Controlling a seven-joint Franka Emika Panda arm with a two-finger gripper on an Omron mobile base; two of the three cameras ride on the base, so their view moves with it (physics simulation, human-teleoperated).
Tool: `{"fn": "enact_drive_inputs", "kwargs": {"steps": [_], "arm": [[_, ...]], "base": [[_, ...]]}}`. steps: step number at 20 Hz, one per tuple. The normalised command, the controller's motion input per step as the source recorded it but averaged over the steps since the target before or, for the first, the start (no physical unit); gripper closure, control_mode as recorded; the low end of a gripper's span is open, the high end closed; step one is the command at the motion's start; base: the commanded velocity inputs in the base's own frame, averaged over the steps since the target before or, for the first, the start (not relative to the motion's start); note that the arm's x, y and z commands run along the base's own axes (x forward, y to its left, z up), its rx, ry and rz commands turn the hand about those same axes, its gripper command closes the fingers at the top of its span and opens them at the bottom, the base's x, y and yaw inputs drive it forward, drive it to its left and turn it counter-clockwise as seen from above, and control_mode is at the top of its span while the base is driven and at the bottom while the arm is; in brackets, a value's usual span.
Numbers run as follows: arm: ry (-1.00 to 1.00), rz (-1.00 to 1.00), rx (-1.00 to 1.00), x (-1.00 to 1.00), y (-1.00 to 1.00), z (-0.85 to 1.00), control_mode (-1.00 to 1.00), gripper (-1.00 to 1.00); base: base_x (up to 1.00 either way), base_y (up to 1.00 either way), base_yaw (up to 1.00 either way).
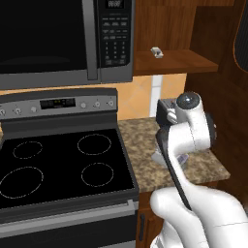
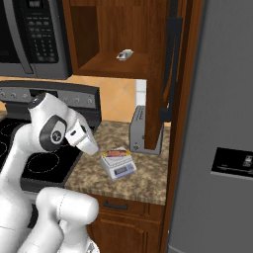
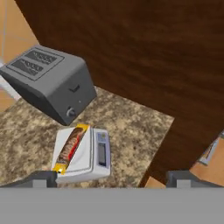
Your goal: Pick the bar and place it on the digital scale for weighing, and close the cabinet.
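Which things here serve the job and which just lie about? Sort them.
Job: bar on the scale; cabinet, door open; claw, open.
Lying about: toaster, microwave, stove, fridge, small white object on the shelf.

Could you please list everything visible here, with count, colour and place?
bar: one, orange-red, lying on the digital scale.
digital scale: one, light grey, on the counter before the toaster.
toaster: one, grey, at the counter's back.
counter: one, speckled brown, right of the stove.
cabinet: one, reddish-brown, door open.
small object: one, white-grey, on the cabinet shelf.
microwave: one, black, above the stove.
stove: one, black.
refrigerator: one, grey, far right.
hand: one, open, above the scale.
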Motion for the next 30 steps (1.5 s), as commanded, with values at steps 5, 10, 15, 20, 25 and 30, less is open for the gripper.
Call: {"fn": "enact_drive_inputs", "kwargs": {"steps": [5,10,15,20,25,30], "arm": [[-0.30,0.06,0.13,-0.61,0.21,0.62,-1.00,-1.00],[-0.25,0.03,0.36,-0.01,0.21,0.10,-1.00,-1.00],[-0.28,0.00,0.29,-0.03,0.09,0.17,-1.00,-1.00],[-0.45,-0.09,0.15,-0.10,0.17,0.09,-1.00,-1.00],[-0.58,-0.14,0.19,-0.42,0.31,0.05,-1.00,-1.00],[-0.43,-0.09,0.29,-0.71,0.09,0.08,-1.00,-1.00]], "base": [[0.00,0.00,0.00],[0.00,0.00,0.00],[0.00,0.00,0.00],[0.00,0.00,0.00],[0.00,0.00,0.00],[0.00,0.00,0.00]]}}
